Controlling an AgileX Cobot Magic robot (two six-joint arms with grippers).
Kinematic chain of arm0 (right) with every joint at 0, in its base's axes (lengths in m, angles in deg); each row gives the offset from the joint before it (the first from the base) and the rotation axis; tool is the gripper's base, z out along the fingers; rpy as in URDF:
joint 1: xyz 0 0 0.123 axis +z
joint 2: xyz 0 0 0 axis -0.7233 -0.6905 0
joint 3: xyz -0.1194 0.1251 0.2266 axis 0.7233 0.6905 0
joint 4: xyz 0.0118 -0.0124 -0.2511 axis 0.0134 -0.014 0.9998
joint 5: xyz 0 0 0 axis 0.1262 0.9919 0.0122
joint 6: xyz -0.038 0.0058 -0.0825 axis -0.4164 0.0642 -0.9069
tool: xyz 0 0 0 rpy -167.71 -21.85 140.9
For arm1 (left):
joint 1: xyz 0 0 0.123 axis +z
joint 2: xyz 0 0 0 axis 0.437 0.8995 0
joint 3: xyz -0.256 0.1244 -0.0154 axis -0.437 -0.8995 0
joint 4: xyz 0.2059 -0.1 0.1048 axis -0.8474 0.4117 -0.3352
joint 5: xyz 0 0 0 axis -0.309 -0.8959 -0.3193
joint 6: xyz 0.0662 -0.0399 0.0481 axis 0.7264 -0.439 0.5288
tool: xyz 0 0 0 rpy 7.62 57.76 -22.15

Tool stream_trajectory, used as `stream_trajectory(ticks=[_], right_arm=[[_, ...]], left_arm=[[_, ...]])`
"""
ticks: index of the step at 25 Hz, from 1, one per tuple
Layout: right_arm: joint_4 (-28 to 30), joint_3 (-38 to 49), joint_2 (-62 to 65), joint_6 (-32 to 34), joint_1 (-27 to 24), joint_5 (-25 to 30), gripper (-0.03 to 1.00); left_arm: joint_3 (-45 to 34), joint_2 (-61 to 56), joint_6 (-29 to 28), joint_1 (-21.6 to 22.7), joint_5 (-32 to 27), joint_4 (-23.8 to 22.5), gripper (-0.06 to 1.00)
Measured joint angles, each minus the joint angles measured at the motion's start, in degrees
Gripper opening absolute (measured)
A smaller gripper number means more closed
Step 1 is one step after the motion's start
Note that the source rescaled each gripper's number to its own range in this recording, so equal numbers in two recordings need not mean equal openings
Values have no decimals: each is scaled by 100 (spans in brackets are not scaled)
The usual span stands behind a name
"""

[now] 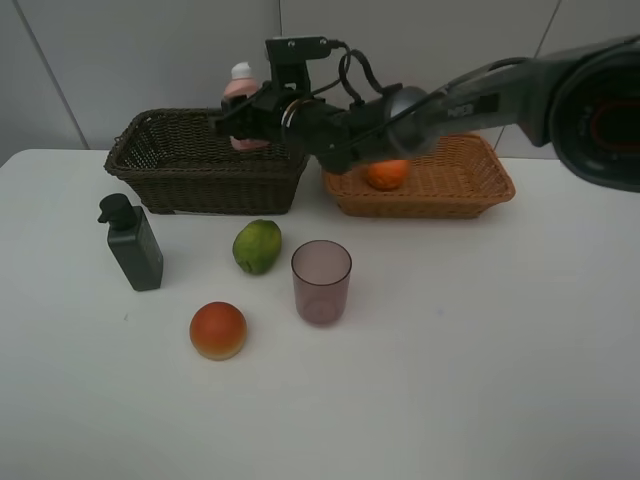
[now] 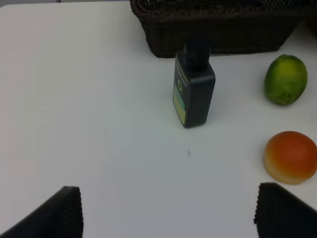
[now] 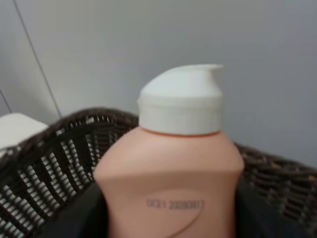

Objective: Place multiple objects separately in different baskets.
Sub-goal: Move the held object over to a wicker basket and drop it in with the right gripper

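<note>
My right gripper [image 1: 240, 122] reaches across to the left and is shut on the small pink bottle [image 1: 241, 92], holding it upright over the right back part of the dark brown basket [image 1: 200, 185]. In the right wrist view the pink bottle [image 3: 168, 188] with its white cap fills the frame, with the basket's rim [image 3: 59, 153] behind it. An orange [image 1: 387, 174] lies in the light tan basket [image 1: 440, 195]. The dark green pump bottle [image 1: 133, 244], green fruit [image 1: 257, 246], peach-like fruit [image 1: 218, 330] and purple cup [image 1: 321, 281] stand on the table. My left gripper [image 2: 171, 213] is open and empty.
In the left wrist view the pump bottle [image 2: 194, 89] stands in front of the dark basket [image 2: 213, 34], with the green fruit [image 2: 285, 79] and the peach-like fruit [image 2: 290, 156] to one side. The white table [image 1: 480, 360] runs to a grey wall behind the baskets.
</note>
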Motion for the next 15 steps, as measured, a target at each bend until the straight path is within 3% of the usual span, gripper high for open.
stream_trajectory(ticks=[10,12,15], right_arm=[[-189,4,-208,0,-77,-64,1],[-194,4,-208,0,-83,-51,15],[-194,4,-208,0,-83,-64,52]], left_arm=[[0,0,0,0,0,0,91],[0,0,0,0,0,0,91],[0,0,0,0,0,0,91]])
